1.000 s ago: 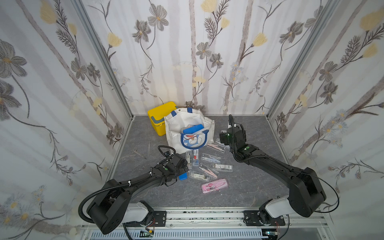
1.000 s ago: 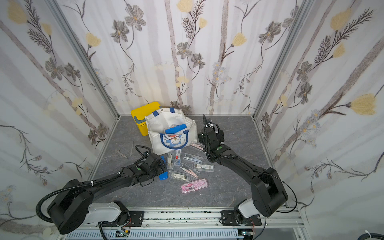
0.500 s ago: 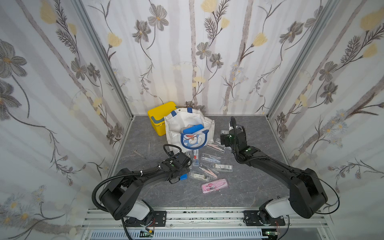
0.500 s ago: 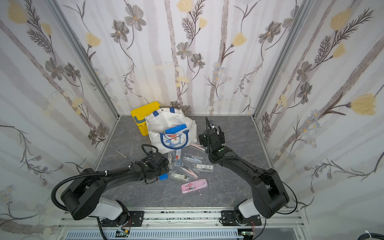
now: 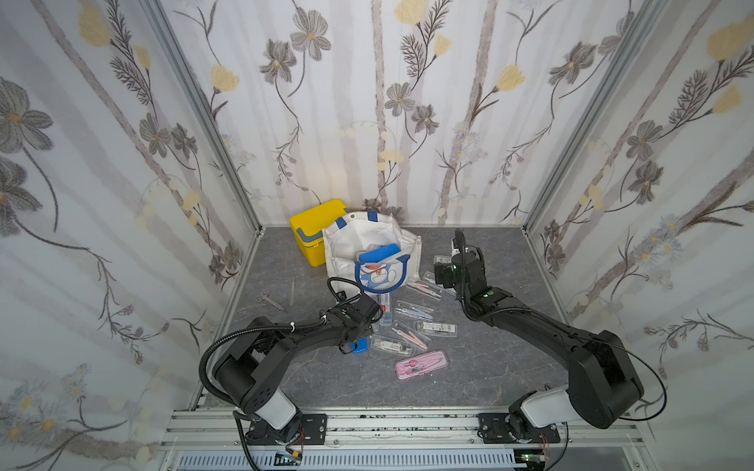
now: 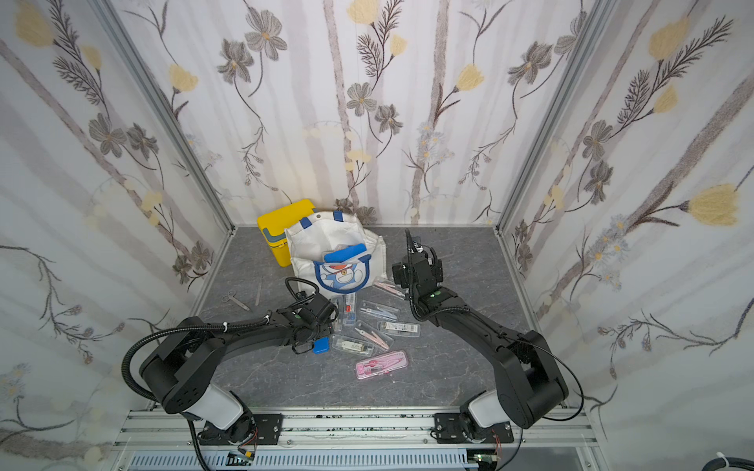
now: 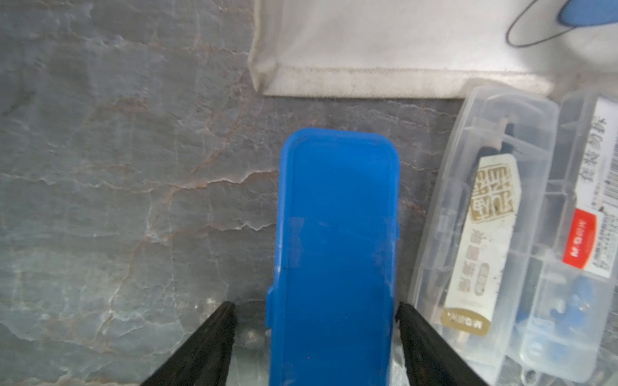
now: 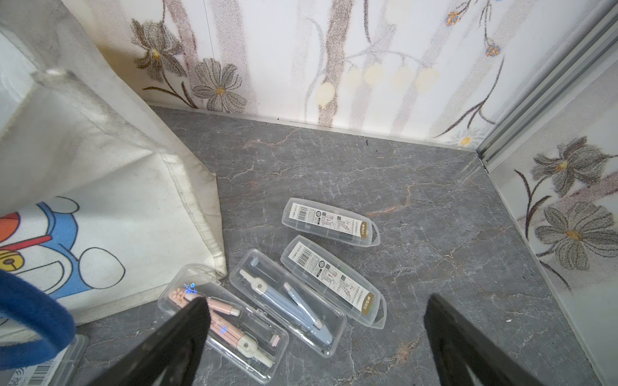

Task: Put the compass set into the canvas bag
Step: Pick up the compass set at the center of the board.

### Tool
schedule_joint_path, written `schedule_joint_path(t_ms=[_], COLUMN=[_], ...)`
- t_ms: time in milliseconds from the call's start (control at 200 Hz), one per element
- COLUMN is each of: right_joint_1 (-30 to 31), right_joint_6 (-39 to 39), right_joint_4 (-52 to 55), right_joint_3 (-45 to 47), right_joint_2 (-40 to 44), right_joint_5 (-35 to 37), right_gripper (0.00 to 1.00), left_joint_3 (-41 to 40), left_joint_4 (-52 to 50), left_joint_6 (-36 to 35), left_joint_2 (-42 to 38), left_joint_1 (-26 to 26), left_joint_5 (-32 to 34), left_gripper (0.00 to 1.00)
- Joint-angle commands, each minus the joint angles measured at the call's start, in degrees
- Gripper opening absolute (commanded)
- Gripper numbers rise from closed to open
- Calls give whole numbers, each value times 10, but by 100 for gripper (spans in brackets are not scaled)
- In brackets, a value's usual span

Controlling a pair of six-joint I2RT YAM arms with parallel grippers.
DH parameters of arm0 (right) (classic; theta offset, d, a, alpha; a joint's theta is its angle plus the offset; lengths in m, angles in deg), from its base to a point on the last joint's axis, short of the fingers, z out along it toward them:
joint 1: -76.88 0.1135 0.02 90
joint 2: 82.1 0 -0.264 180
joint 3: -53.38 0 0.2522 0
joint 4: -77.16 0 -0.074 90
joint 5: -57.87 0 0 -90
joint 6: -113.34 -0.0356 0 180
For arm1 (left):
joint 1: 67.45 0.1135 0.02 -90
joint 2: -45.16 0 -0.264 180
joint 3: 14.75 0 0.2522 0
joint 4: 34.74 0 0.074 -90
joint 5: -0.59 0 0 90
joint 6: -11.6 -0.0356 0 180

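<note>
Compass set in an opaque blue case (image 7: 334, 250) lies flat on the grey marbled table (image 7: 117, 183), outside the canvas bag (image 7: 368, 40) and just in front of its lower seam, one short end facing that seam. The left gripper (image 7: 316, 307) straddles the end of the case farther from the bag, claw spread. One finger (image 7: 421, 341) meets the case edge, while the other (image 7: 207, 341) stands off it with a strip of table between, so the case is bracketed, not pinched. A clear compass case (image 7: 485, 234) lies alongside, its end reaching the bag's seam. The right gripper (image 8: 317, 300) hangs above the table off the bag's side panel, claw spread wide and holding nothing. Below it lie four clear cases, and the one with a pink compass (image 8: 224, 320) sits at the bag's front corner. In a top view, a yellow box (image 5: 312, 232) stands just behind the bag, a pink case (image 5: 421, 364) lies well in front of it, and small scissors (image 5: 269, 299) lie off to its side.
</note>
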Motion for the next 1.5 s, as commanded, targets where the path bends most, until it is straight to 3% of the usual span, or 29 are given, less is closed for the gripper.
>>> schedule_joint_path(t_ms=[0,240,669,1069,1494], right_joint_1=[-1,-5,-5,-6,-7], right_joint_6=[4,4,-1,-2,-2], right_joint_4=[-19,-19,-18,-19,-21], right_joint_3=[4,7,7,8,8], right_joint_2=[6,10,10,9,6], right_joint_5=[-5,-6,-10,-9,-7], right_gripper=[100,99,100,99,100], left_joint_3=[2,-2,-25,-39,-45], left_joint_4=[-9,3,40,46,21], left_joint_6=[-3,-8,-9,-11,-28], left_joint_2=[22,41,20,-45,-200], left_joint_1=[1,1,1,1,1], left_joint_5=[-30,-33,-26,1,68], left_gripper=[75,69,48,47,46])
